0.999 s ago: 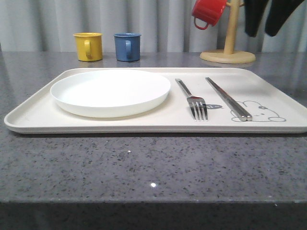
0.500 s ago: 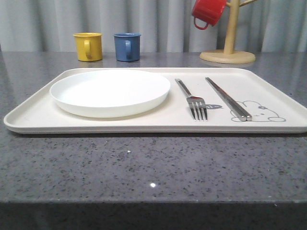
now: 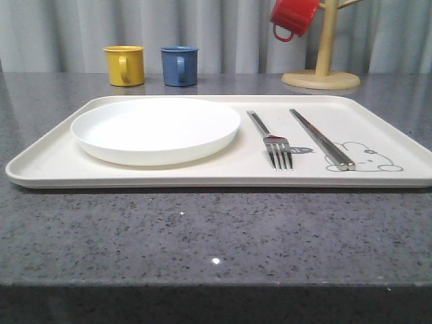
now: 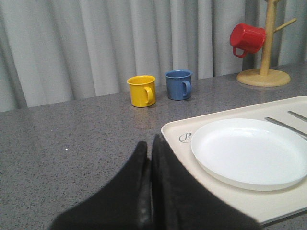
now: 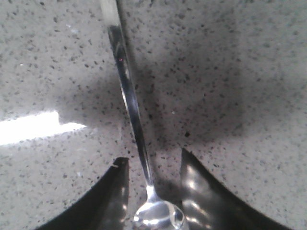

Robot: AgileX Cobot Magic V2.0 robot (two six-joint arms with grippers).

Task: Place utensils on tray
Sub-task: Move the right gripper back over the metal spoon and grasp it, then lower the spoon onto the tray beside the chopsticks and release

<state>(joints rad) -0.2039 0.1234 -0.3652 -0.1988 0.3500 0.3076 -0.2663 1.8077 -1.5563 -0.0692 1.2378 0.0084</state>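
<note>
The cream tray lies on the grey table and carries the white plate on its left half. To the plate's right are the steel fork and the chopsticks, beside the rabbit drawing. In the left wrist view my left gripper is shut and empty, low over the table just off the tray's corner near the plate. In the right wrist view the spoon lies on the speckled table. My right gripper is open, its fingers either side of the spoon's neck and apart from it.
A yellow mug and a blue mug stand behind the tray by the curtain. A red mug hangs on the wooden mug stand at the back right. Bare table runs along the front edge.
The dark arm seen at the upper right of the front view one second ago has left that view. The tray, plate, fork and chopsticks have not moved.
</note>
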